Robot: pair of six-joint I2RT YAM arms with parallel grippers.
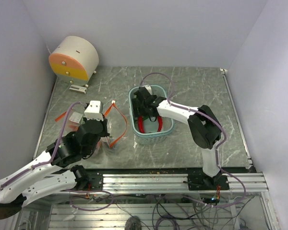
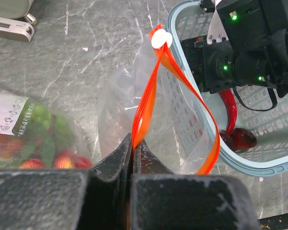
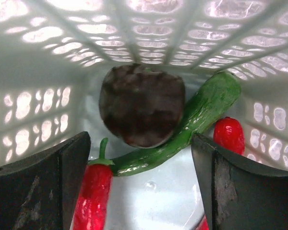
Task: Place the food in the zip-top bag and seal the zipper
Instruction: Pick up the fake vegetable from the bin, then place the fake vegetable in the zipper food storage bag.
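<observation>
The right gripper [image 3: 140,158] hangs inside the light-blue basket [image 3: 134,28], jaws spread wide and holding nothing. The food lies just below it: a dark round fruit [image 3: 141,110] and a green cucumber [image 3: 201,115] between the fingers, and a red chili [image 3: 91,191] beside one finger. The left gripper [image 2: 133,143] is pinched tight on the zipper [image 2: 149,96], holding the clear zip-top bag [image 2: 177,115] upright, mouth gaping, just beside the basket.

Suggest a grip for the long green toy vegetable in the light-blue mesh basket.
Probably the thicker upper-right end (wrist view) of the long green toy vegetable, from above, jaws across its width: it lies diagonally, and the dark round toy crowds its middle.
</observation>
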